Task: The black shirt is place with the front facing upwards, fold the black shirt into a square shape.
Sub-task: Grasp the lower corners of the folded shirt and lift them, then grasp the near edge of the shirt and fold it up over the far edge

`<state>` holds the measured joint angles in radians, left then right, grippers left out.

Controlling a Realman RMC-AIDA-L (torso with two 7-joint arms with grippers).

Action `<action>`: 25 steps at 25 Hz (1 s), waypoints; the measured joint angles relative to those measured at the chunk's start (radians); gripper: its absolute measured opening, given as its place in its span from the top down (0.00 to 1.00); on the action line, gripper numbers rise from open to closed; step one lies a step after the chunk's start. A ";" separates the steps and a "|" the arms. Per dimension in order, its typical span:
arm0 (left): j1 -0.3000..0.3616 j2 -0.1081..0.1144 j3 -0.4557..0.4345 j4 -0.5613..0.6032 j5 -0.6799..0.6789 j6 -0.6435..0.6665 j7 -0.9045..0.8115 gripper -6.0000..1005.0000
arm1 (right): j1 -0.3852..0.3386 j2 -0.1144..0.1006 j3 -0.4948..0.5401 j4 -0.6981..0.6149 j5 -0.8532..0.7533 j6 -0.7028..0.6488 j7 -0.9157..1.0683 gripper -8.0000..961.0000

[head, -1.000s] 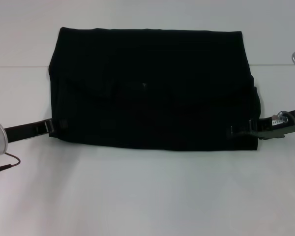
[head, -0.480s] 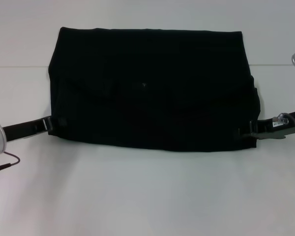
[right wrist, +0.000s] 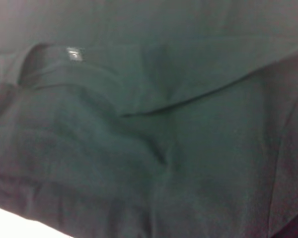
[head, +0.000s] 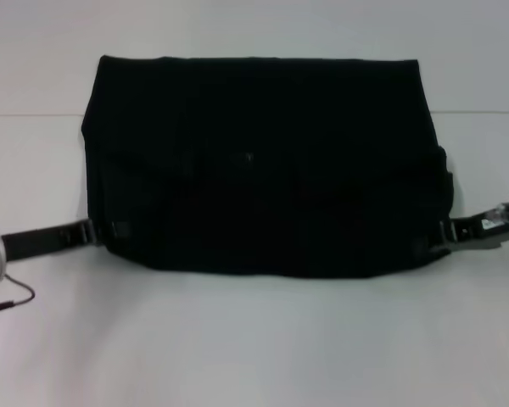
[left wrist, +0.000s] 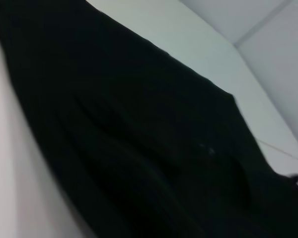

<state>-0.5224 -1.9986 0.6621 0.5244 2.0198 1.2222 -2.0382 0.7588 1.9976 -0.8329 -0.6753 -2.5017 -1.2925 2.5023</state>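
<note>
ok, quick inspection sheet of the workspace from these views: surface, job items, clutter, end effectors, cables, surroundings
Surface: white table, bare around the cloth.
Job's things: black shirt lies folded into a wide rectangle, not yet a square; no chest print is showing. The neck opening with its small label is visible in the right wrist view.
Clutter: nothing seen.
End effectors: left end effector is at the shirt's near left corner, right end effector at the near right corner. Both reach in low from the sides.
Cables: a thin dark cable loops beside the left arm.
Surroundings: a plain light wall lies behind the table.
</note>
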 joint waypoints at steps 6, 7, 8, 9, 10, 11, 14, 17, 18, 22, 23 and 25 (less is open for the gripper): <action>0.027 0.062 -0.003 -0.009 0.073 0.249 -0.089 0.96 | -0.036 -0.030 0.001 -0.049 0.000 -0.241 -0.068 0.93; 0.037 0.068 -0.006 0.000 0.095 0.294 -0.108 0.96 | -0.043 -0.034 0.001 -0.051 -0.001 -0.284 -0.088 0.93; 0.044 0.072 -0.009 0.006 0.117 0.335 -0.124 0.96 | -0.051 -0.037 0.001 -0.051 -0.002 -0.330 -0.111 0.93; 0.050 0.075 -0.014 0.010 0.136 0.367 -0.135 0.96 | -0.059 -0.038 -0.002 -0.052 -0.003 -0.370 -0.141 0.93; 0.055 0.079 -0.024 0.014 0.166 0.410 -0.147 0.96 | -0.066 -0.038 -0.005 -0.052 -0.004 -0.399 -0.162 0.93; 0.059 0.083 -0.034 0.015 0.193 0.448 -0.155 0.96 | -0.076 -0.036 -0.009 -0.050 -0.005 -0.438 -0.196 0.93; 0.061 0.093 -0.062 0.016 0.286 0.547 -0.177 0.96 | -0.099 -0.025 -0.019 -0.042 -0.008 -0.525 -0.274 0.93; 0.055 0.095 -0.067 0.019 0.365 0.623 -0.189 0.96 | -0.117 -0.011 -0.027 -0.040 -0.025 -0.556 -0.310 0.93; 0.052 0.095 -0.065 0.020 0.377 0.634 -0.190 0.96 | -0.122 -0.006 -0.028 -0.039 -0.032 -0.555 -0.313 0.93; 0.030 0.096 -0.077 0.022 0.394 0.631 -0.196 0.96 | -0.119 -0.001 -0.002 -0.019 -0.038 -0.514 -0.313 0.93; 0.020 0.096 -0.097 0.021 0.392 0.619 -0.197 0.96 | -0.116 -0.001 0.018 -0.014 -0.037 -0.505 -0.311 0.93; -0.005 0.096 -0.157 0.020 0.390 0.599 -0.200 0.96 | -0.104 -0.006 0.082 -0.011 -0.032 -0.491 -0.303 0.93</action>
<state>-0.5271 -1.9027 0.5055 0.5445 2.4100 1.8209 -2.2384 0.6551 1.9916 -0.7509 -0.6866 -2.5338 -1.7838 2.1994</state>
